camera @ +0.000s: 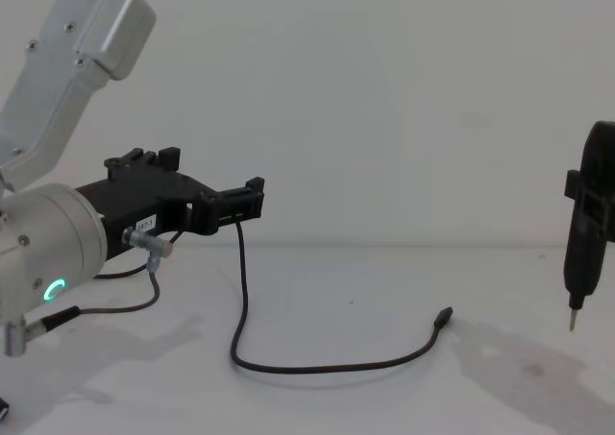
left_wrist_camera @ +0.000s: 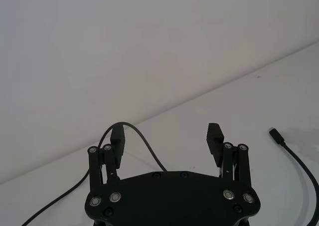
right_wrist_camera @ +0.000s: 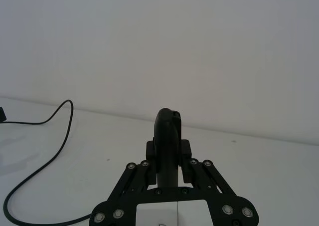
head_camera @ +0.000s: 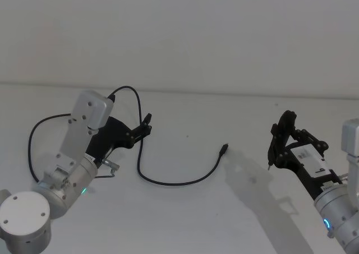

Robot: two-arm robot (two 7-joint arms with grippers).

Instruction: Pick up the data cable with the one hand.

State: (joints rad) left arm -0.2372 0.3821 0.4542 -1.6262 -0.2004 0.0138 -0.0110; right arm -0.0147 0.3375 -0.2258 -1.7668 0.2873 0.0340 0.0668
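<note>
The data cable (head_camera: 168,182) is a thin black cord lying in a loose curve on the white table, and its small dark plug (head_camera: 224,148) points to the right. One stretch arches up and passes behind and below my left gripper (head_camera: 145,128), the one hand, which is open. The left wrist view shows both fingers (left_wrist_camera: 214,138) wide apart in front of that arch, with the cable (left_wrist_camera: 294,158) and its plug (left_wrist_camera: 273,133) off to one side. From the chest view the cable (camera: 327,366) comes into view from behind the left gripper (camera: 245,200). My right gripper (head_camera: 286,133) stays at the far right.
A slim black upright tool (camera: 586,233) with a pale pointed tip is clamped in the right gripper (right_wrist_camera: 168,148), above the table. A thin grey wire with a silver plug (camera: 154,245) hangs by the left wrist. The white table (head_camera: 252,209) meets a white wall behind.
</note>
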